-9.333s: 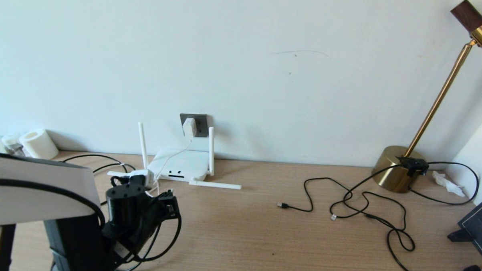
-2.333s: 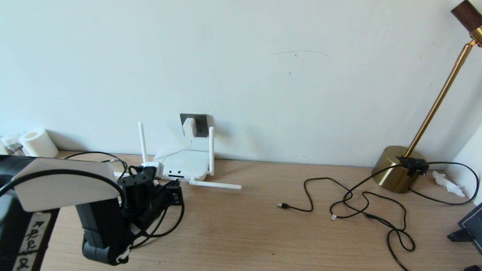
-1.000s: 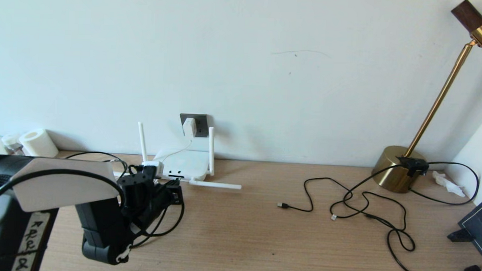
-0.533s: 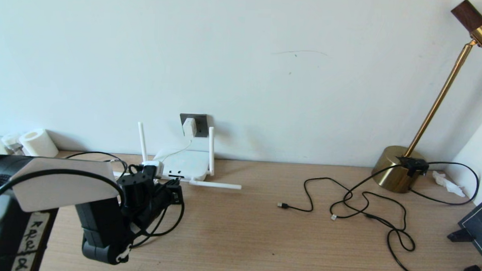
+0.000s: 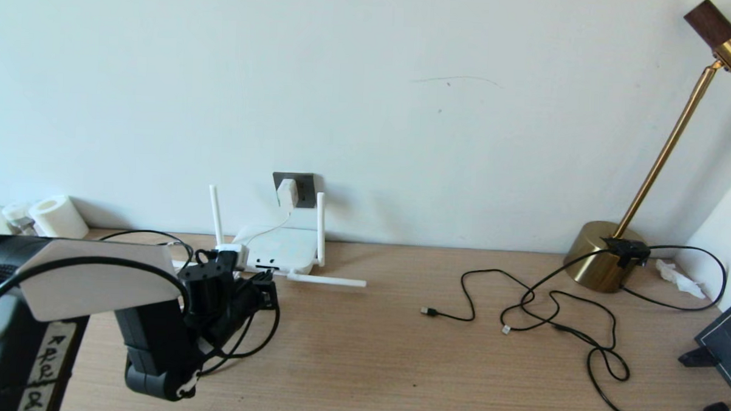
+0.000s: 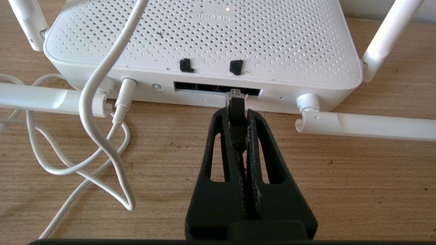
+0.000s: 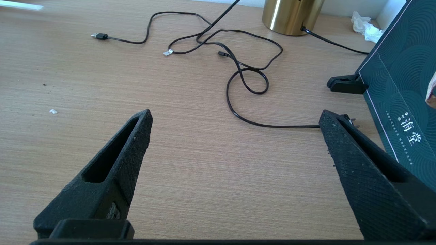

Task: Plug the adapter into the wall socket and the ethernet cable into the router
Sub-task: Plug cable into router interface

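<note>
The white router (image 5: 277,251) lies at the wall on the wooden table, its dark port slot (image 6: 204,87) facing me. The white adapter (image 5: 287,192) sits in the dark grey wall socket (image 5: 304,188), and its thin white cord (image 6: 98,68) runs down to the router's edge. My left gripper (image 6: 237,114) is shut on the ethernet cable's black plug (image 6: 235,105). The plug's clear tip sits at the mouth of the port slot. The rest of the black cable (image 5: 152,232) trails off behind my left arm. Over bare table at the right, my right gripper (image 7: 235,119) hangs open and holds nothing.
Two router antennas (image 6: 368,124) lie folded flat on the table beside my left fingers. Thin black USB cables (image 5: 520,308) sprawl at mid-right, near a brass lamp (image 5: 604,256) and a dark box (image 7: 398,85). A paper roll (image 5: 58,217) stands far left.
Since the earliest frame my left arm has moved forward to the router with the plug. Over the last second nothing has visibly moved.
</note>
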You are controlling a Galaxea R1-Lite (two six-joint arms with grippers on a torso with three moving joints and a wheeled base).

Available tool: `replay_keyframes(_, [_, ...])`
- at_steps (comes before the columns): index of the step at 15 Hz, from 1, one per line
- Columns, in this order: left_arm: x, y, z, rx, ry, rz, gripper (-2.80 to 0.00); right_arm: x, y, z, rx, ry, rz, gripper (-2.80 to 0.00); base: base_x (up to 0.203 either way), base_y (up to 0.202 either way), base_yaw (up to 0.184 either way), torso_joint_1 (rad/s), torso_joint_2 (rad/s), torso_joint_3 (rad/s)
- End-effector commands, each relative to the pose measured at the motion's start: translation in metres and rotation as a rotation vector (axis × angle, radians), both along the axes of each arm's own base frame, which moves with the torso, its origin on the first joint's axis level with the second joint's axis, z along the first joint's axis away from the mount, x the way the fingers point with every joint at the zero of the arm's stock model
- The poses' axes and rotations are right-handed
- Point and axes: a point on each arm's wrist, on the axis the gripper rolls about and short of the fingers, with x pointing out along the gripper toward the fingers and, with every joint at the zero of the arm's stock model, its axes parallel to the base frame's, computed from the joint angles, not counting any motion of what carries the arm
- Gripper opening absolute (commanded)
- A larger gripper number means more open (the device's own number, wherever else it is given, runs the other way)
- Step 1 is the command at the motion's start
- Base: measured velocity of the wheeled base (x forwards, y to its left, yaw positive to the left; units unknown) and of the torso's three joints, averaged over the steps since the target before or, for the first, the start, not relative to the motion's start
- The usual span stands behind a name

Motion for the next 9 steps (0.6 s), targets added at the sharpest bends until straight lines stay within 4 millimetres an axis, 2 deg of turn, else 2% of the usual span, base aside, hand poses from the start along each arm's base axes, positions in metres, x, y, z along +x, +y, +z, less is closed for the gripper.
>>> replay_keyframes(1, [0.0011,-0.0001,0.0002,-0.002,-0.009,0.001,-2.8,0.0001,0.0,-0.0001,-0.001,0.003,0.001,0.0,0.0,0.0,0.0,0.0,0.0,0.0])
replay_keyframes(9, [0.0007,-0.0001,0.0028,-0.003,-0.015,0.001,-2.8,0.0001,0.0,-0.0001,-0.001,0.003,0.001,0.0,0.0,0.0,0.0,0.0,0.0,0.0])
